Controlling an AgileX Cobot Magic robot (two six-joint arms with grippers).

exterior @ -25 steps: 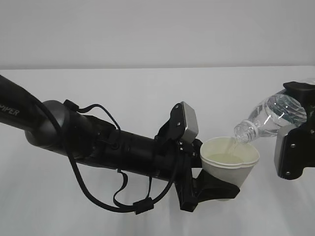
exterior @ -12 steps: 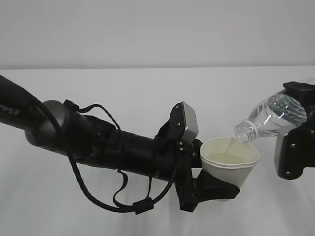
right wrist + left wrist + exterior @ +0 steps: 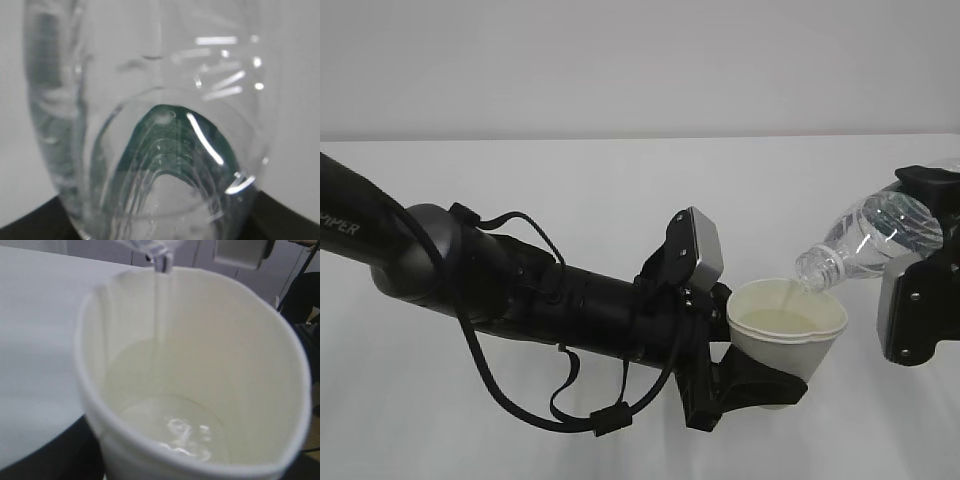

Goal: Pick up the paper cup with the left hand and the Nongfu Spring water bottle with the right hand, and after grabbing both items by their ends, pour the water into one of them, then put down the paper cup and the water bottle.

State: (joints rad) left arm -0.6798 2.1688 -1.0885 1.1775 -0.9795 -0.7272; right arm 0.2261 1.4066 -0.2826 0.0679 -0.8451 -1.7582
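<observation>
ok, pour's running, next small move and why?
Probably hold the tilt a little longer: the bottle mouth sits just over the cup rim, a thin stream of water lands inside, and the cup looks only partly filled. Level the bottle before it nears the rim.

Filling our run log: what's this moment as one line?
phase: pouring | left hand: holds paper cup | right hand: tilts water bottle | water: streaming into cup

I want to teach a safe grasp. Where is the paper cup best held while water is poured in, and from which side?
Probably low on the wall of the paper cup, from the side, as the left hand does: the rim stays free under the tilted Nongfu Spring water bottle.
</observation>
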